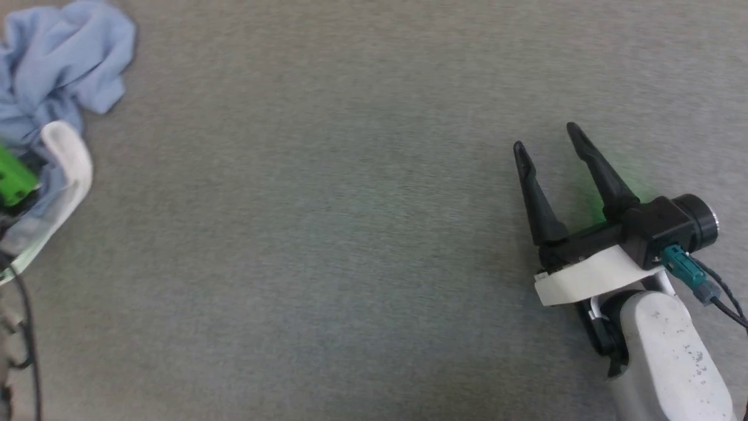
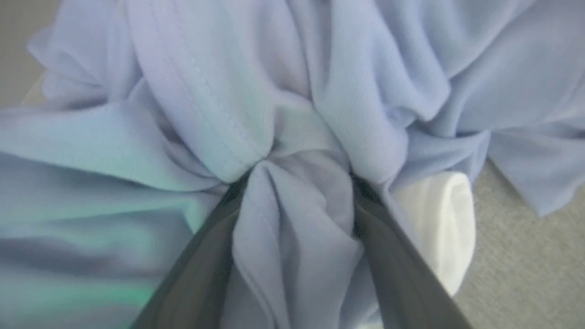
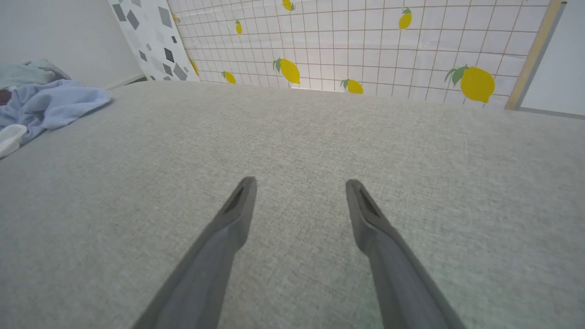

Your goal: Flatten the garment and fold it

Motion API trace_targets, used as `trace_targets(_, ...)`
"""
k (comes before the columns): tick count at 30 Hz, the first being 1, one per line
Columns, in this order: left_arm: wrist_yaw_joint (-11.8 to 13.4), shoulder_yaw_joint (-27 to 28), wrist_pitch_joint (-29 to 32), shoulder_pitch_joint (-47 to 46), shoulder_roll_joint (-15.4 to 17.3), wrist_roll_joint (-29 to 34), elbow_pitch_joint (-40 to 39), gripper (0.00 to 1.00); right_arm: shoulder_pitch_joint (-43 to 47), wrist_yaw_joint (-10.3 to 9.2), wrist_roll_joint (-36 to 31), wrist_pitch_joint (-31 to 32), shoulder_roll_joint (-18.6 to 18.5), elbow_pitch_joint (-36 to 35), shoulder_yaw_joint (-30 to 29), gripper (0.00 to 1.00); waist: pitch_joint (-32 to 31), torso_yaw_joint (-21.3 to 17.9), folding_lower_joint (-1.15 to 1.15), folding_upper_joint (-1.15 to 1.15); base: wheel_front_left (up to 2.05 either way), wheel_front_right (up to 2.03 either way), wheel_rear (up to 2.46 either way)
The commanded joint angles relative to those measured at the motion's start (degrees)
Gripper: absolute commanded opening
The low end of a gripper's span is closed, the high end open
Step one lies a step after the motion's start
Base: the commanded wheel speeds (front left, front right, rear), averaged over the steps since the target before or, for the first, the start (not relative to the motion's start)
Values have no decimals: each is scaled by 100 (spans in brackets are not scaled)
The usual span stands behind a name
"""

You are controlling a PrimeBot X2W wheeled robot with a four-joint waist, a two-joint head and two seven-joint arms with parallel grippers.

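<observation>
The garment (image 1: 58, 58) lies crumpled at the far left of the grey tabletop (image 1: 350, 234). The left end effector (image 2: 299, 183) sits in it, jaws wide, with cloth bunched between them. The right end effector (image 1: 546, 137), wide and empty, is well apart at the near right.
</observation>
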Motion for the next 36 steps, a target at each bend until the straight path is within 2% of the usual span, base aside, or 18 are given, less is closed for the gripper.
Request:
trace_targets(1,-20,-268,284,704,-439,-54,170,0,56,-9,59,-67,58,111,-32,100,-347,-289,0,-1,0,0,0)
trace_targets(6,-54,-263,-882,968,55,585,-615,0,276,-9,105,-182,162,410,-99,100,-1237,-280,0,-1,0,0,0)
trace_targets(9,-81,-274,-1972,884,308,1088,-997,0,471,-9,153,-239,216,572,-162,100,-1822,-286,0,-1,0,0,0)
trace_targets(13,-207,-490,-3084,560,497,1649,-1406,0,766,-9,199,-269,262,708,-252,100,-2457,-345,0,-1,0,0,0)
trace_targets(16,-298,-724,-3639,234,485,1936,-1730,0,960,-9,221,-266,275,740,-344,100,-2774,-428,0,-1,0,0,0)
trace_targets(17,-386,-938,-3924,3,406,2089,-1948,0,1066,-9,259,-258,279,734,-387,100,-2947,-517,0,-1,0,0,0)
trace_targets(19,-484,-1166,-4115,-241,291,2198,-2118,0,1147,-9,316,-239,280,700,-423,100,-3049,-614,0,-1,0,0,0)
trace_targets(25,-725,-1964,-4339,-891,-388,2358,-2427,0,1299,-9,409,-180,282,598,-485,100,-3178,-986,0,-1,0,0,0)
trace_targets(27,-809,-2327,-4414,-1060,-907,2268,-2302,0,1361,-9,427,-139,282,562,-485,100,-3193,-1188,0,-1,0,0,0)
trace_targets(32,-908,-2866,-4550,-847,-1750,2022,-1832,0,1398,-9,422,-80,282,505,-465,100,-3184,-1569,0,-1,0,0,0)
trace_targets(36,-1013,-3195,-4521,-415,-2194,1736,-1214,0,1405,-9,400,-24,282,462,-461,100,-3160,-1863,0,-1,0,0,0)
